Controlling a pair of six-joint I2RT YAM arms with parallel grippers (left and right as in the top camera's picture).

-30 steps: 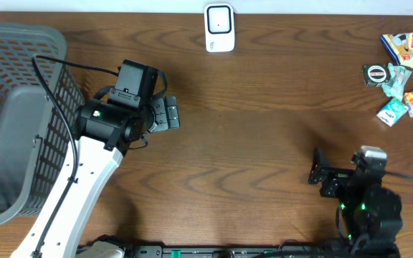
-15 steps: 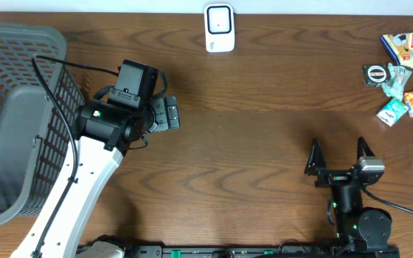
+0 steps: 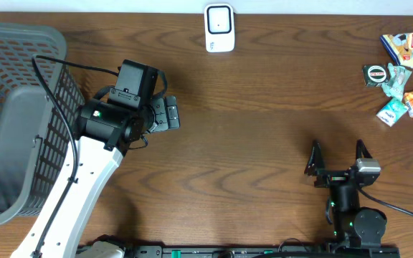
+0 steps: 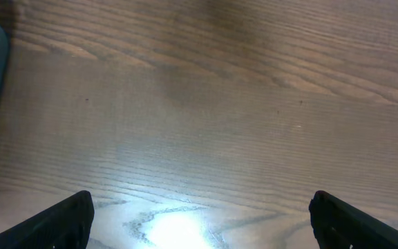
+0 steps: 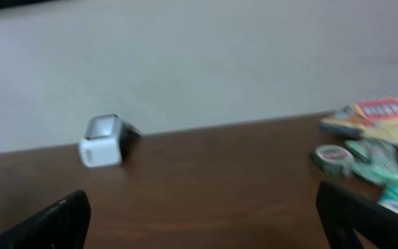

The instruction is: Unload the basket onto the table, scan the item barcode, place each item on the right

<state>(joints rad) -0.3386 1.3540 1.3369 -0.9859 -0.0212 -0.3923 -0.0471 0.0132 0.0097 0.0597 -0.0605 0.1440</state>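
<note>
left end effector (image 4: 199,216) and right end effector (image 3: 336,155) gape empty; packets (image 3: 410,49) show print too small to read.

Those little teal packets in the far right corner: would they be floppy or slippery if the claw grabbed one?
Probably floppy and light: the teal packets look like thin, flat sachets. Possibly slippery, as the wrapping seems to be printed film, though too small to be sure. Lying flat on the table, they would likely slide, not roll.
</note>
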